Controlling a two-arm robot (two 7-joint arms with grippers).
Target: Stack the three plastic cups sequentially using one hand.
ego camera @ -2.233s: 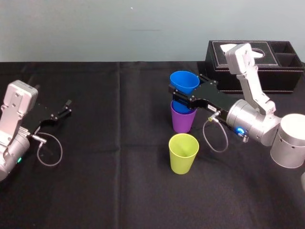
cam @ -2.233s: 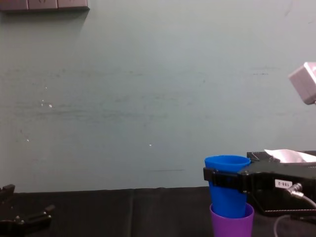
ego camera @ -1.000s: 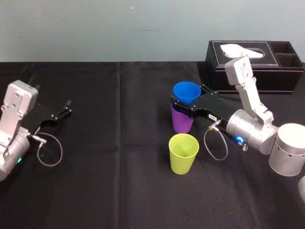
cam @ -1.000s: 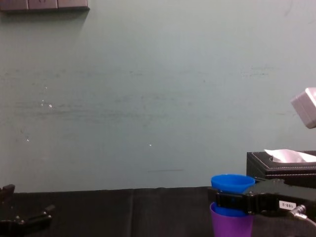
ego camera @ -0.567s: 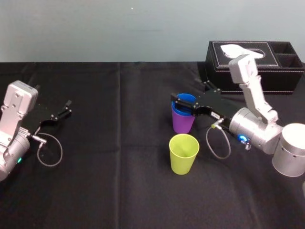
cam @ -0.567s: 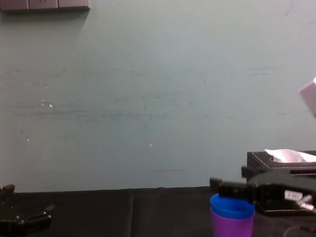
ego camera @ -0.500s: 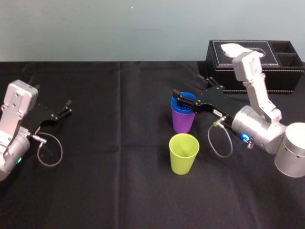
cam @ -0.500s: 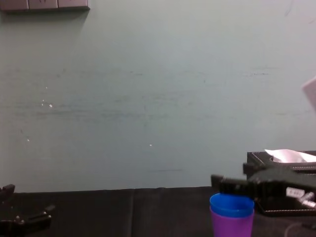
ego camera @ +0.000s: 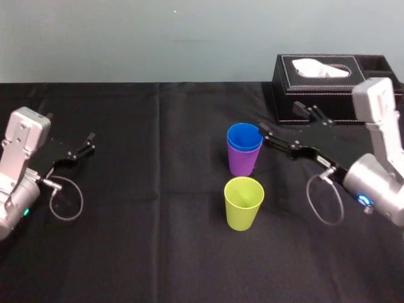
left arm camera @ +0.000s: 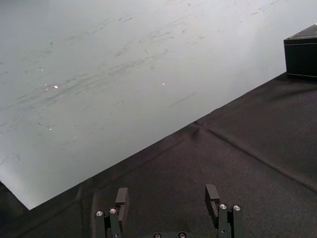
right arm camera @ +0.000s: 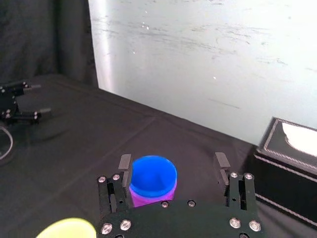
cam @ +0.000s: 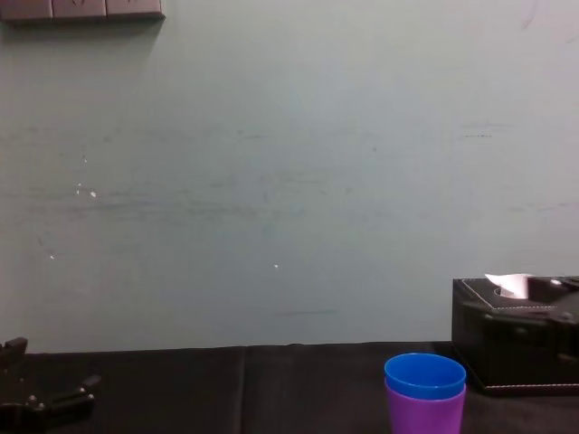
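Observation:
The blue cup (ego camera: 245, 136) sits nested inside the purple cup (ego camera: 243, 163) at mid-table; the pair stands upright, blue cup (cam: 425, 376) rim above purple cup (cam: 425, 416). The yellow-green cup (ego camera: 243, 202) stands alone just in front of them. My right gripper (ego camera: 279, 120) is open and empty, drawn back to the right of the stack and touching nothing. Its wrist view looks past the spread right gripper (right arm camera: 173, 162) at the blue cup (right arm camera: 152, 174), purple cup (right arm camera: 142, 199) and yellow-green cup (right arm camera: 67, 228). My left gripper (ego camera: 71, 128) rests open at the far left, with the left gripper (left arm camera: 167, 196) empty.
A black tissue box (ego camera: 334, 88) with white tissue stands at the back right, just behind my right arm. Black cloth covers the table (ego camera: 151, 240), with open room to the left and in front of the cups. A pale wall rises behind.
My right gripper lowered the blue cup into the purple one, opened and let go, then pulled back to the right. The left arm has not moved.

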